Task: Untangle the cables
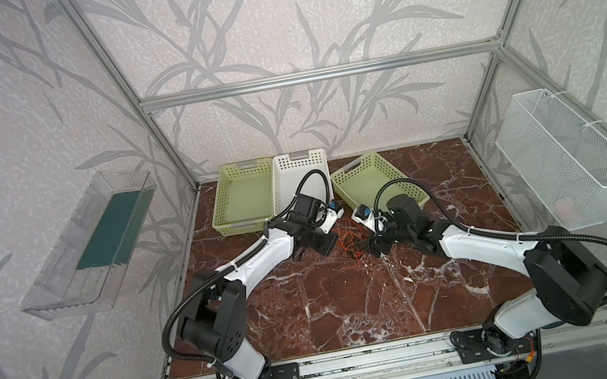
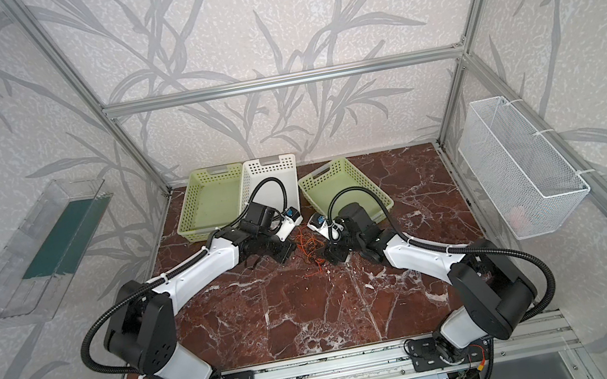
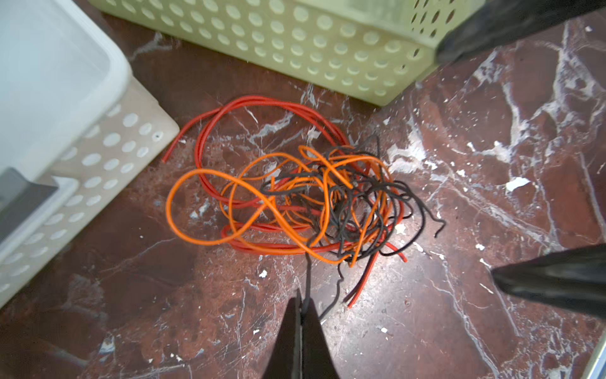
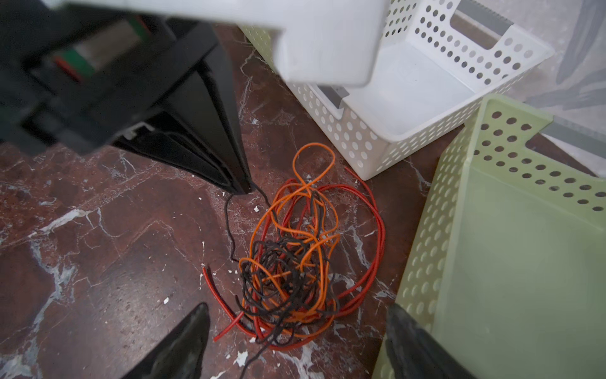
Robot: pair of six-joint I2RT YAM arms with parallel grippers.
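Left pincer [image 3: 301, 306] pinching black cable [image 3: 308, 277], arm [image 1: 258, 255] outstretched

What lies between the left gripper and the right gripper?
The cables, a tangled orange, red and black heap on the table, clearest in both wrist views.

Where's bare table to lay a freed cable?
Bare: the near half of the table, between left arm, right arm and the cables; also right of the angled green basket. Crowded: back left at the white basket and straight green basket, and round the cables.
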